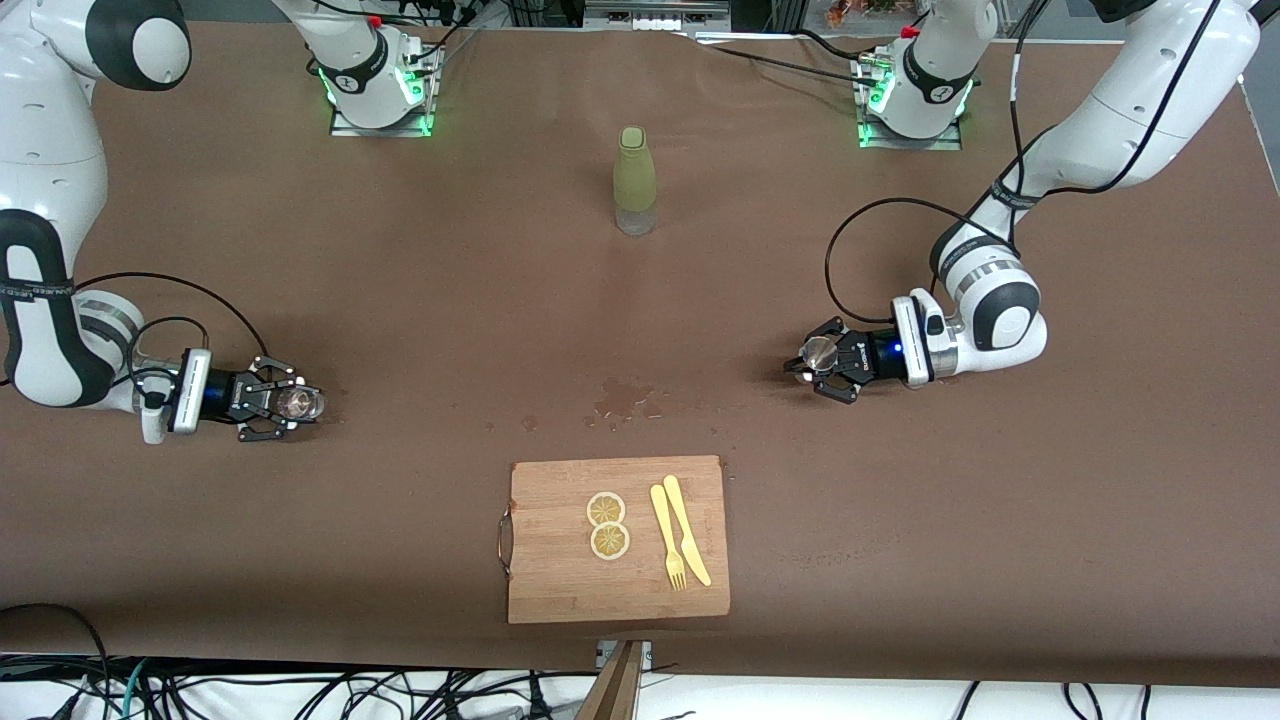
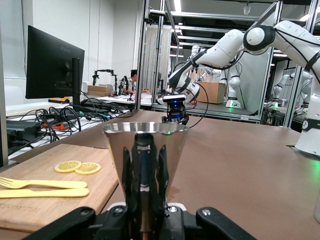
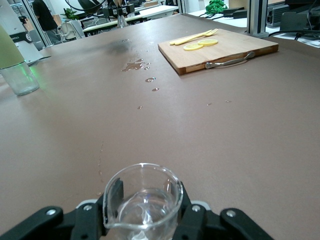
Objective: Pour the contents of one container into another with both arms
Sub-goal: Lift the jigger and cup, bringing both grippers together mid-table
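Right gripper (image 1: 283, 403), low over the brown table (image 1: 400, 560) near the edge at the right arm's end, is closed around one small clear glass (image 1: 298, 403). Midway along the camera-side edge lies one wooden cutting board (image 1: 560, 590) bearing two lemon slices (image 1: 607, 525) and two pieces of yellow cutlery (image 1: 680, 545); spilled drops (image 1: 622, 400) mark the centre, and one olive-green bottle (image 1: 635, 180) stands well behind them, toward the far edge. Left gripper (image 1: 818, 362) clasps one shiny steel jigger (image 1: 820, 352) toward the left arm's end. Both vessels appear grasped; next, they must be lifted, brought together centrally, and the glass tilted.
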You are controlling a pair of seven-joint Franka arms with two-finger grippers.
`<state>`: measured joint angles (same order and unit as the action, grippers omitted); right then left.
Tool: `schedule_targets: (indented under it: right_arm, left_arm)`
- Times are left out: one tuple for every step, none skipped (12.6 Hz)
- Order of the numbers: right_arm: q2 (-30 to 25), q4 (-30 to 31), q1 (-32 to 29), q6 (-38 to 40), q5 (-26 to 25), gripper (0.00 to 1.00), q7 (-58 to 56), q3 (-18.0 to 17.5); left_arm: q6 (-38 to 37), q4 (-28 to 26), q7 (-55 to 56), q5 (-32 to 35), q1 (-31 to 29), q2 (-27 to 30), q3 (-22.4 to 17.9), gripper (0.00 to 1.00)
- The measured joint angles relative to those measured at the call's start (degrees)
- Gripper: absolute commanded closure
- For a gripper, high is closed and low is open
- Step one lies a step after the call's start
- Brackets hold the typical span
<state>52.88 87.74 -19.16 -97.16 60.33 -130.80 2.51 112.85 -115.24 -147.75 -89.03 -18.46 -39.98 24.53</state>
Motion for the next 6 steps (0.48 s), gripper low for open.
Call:
schedule_targets:
  right_arm:
    - [-0.1, -0.1, 0.3, 0.1, 0.0, 0.62, 0.7, 0.0]
    - [-0.4, -0.2, 0.7, 0.2, 0.0, 0.62, 2.5, 0.0]
    - [-1.1, -0.2, 1.5, 0.4, 0.0, 0.62, 5.2, 0.0]
    - [-1.9, -0.2, 2.4, 0.5, -0.1, 0.62, 8.6, -0.1]
    - [-2.8, -0.2, 3.6, 0.5, -0.2, 0.62, 12.3, -0.1]
    - [-3.6, -0.2, 4.9, 0.5, -0.2, 0.62, 16.1, -0.1]
  left_arm:
    - [0.0, 0.0, 0.0, 0.0, 0.0, 0.0, 0.0, 1.0]
    - [0.0, -0.1, 0.0, 0.0, 0.0, -0.1, 0.0, 1.0]
    - [0.1, -0.1, 0.0, 0.0, 0.1, -0.2, 0.0, 1.0]
    - [0.1, -0.2, 0.0, 0.0, 0.1, -0.2, 0.0, 1.0]
    - [0.1, -0.2, 0.0, 0.0, 0.2, -0.2, 0.0, 1.0]
    - [0.3, -0.2, 0.0, 0.0, 0.5, -0.2, -0.1, 1.0]
